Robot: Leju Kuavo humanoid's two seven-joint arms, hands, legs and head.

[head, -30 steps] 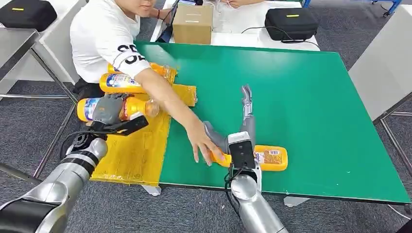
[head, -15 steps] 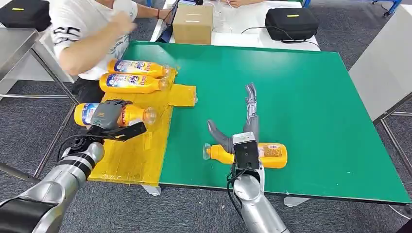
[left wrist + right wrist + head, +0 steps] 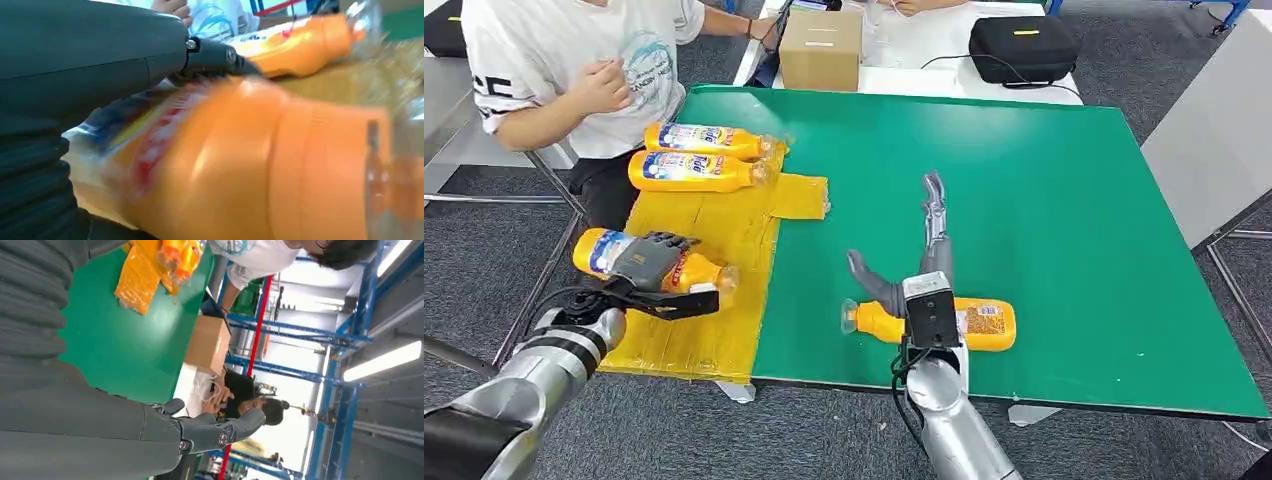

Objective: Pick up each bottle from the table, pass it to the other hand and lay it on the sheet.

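- The left hand (image 3: 649, 262) grips an orange bottle (image 3: 604, 250) around its middle, fingers wrapped over the label, above the near part of the yellow sheet (image 3: 714, 300); whether the bottle touches the sheet I cannot tell
- That held bottle lies on its side, clear cap end toward the green bench (image 3: 1044, 190), base toward the outer edge of the sheet
- In the left wrist view the same bottle (image 3: 280, 165) is close and blurred, with a grey finger (image 3: 100, 55) over it
- Two more orange bottles lie on their sides on the far part of the sheet, one (image 3: 709, 140) just beyond the other (image 3: 692, 172), side by side and both with caps toward the bench
- The right hand (image 3: 914, 255) is spread and holds nothing (thumb out to one side, fingers reaching forward over the green surface)
- A fourth orange bottle (image 3: 979, 322) lies on its side on the bench near the front edge, right at the right wrist, its middle hidden by the wrist camera block; its cap points toward the sheet
- A person in a white shirt (image 3: 564, 70) sits at the far left corner, beside the sheet, hand drawn up near the chest
- A cardboard box (image 3: 821, 50) and a black case (image 3: 1024, 45) sit on the white surface beyond the bench
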